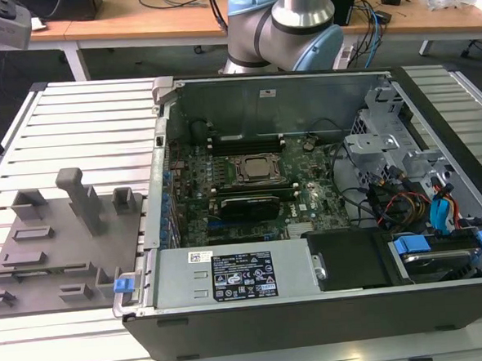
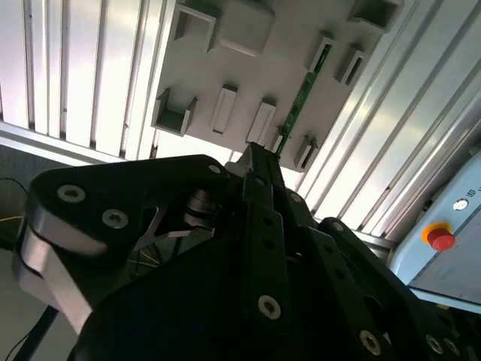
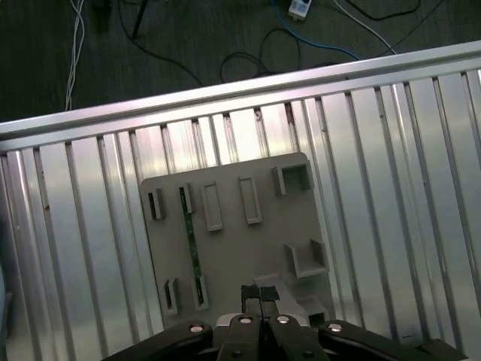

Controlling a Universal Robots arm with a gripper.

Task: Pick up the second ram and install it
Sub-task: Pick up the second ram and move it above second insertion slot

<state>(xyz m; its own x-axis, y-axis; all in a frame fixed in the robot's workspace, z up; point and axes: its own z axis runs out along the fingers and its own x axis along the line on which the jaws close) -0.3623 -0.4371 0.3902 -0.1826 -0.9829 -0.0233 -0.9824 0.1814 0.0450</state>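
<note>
one ram (image 3: 190,241), slim and green, stands on edge in a slot of the grey holder (image 3: 233,226) on the slatted counter (image 3: 391,165), probably kept upright so its long top edge is free to be pinched. the end effector (image 3: 259,299) hovers above the holder, off to one side of the ram, fingers drawn narrow and holding nothing. also present: raised blocks (image 3: 304,259) near the fingers, empty slots (image 3: 213,207) beside the ram, and the open case (image 1: 299,324) right beside the holder.
</note>
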